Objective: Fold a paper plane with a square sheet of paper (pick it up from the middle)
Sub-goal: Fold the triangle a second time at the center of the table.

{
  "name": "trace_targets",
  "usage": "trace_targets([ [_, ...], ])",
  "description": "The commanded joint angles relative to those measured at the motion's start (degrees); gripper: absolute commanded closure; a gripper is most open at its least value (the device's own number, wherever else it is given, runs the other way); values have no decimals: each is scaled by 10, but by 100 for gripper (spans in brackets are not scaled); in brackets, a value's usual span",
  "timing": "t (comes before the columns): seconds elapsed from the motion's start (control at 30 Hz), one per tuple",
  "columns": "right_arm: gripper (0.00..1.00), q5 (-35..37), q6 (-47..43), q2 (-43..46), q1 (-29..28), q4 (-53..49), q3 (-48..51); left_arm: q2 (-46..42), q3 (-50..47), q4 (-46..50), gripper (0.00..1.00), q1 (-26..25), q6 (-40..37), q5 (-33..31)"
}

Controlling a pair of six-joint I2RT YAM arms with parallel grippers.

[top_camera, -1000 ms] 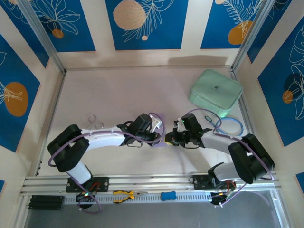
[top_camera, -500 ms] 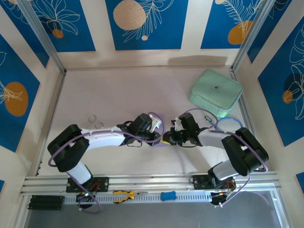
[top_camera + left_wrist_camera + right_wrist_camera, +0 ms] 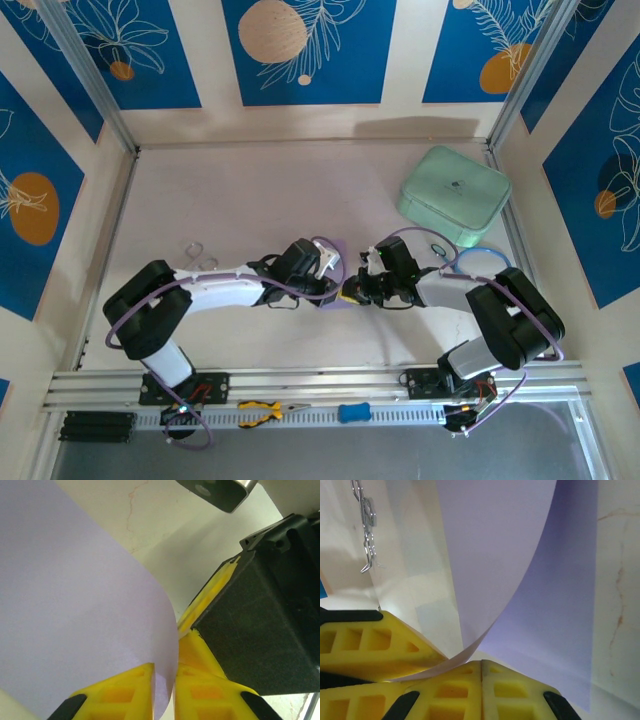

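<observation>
2 tools are meeting tip to tip near the middle of the counter, a little toward the near edge in the top view. My left tool is standing slightly spread. In the left wrist view its yellow fingers are showing a slim gap, and the edge of the square sheet of paper is running down into that gap. The sheet is pale lavender and is curling up off the counter in 1 big bend between both tools.

My right tool is sitting pressed together, its 2 yellow fingers meeting at a thin seam in the right wrist view. The sheet's bend is coming down right onto those tips. I cannot tell if any paper is caught in the seam. In the left wrist view the right tool's tips are sitting right beside my left tool's fingers.

1 mint-green case is lying well apart, at the far right of the counter. 1 pair of yellow-handled pliers is lying at the near edge.
</observation>
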State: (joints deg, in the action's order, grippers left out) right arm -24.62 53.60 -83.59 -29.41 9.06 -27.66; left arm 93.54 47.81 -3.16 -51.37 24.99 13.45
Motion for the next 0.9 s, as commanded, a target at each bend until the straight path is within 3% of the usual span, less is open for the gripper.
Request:
trace_targets([
  [0.0, 91, -4, -9, 0, -1, -22, -12, 5, 7, -18, 82, 9, -11, 8],
  [0.23, 91, -2, -6, 0, -1, -21, -11, 8, 4, -29, 82, 10, -9, 17],
  [0.53, 91, 4, -7, 1, 0, -26, -13, 10, 7, -24, 95, 12, -15, 24],
  [0.87, 92, 78, -23, -1, -21, -99, -38, 10, 4, -21, 99, 14, -12, 19],
])
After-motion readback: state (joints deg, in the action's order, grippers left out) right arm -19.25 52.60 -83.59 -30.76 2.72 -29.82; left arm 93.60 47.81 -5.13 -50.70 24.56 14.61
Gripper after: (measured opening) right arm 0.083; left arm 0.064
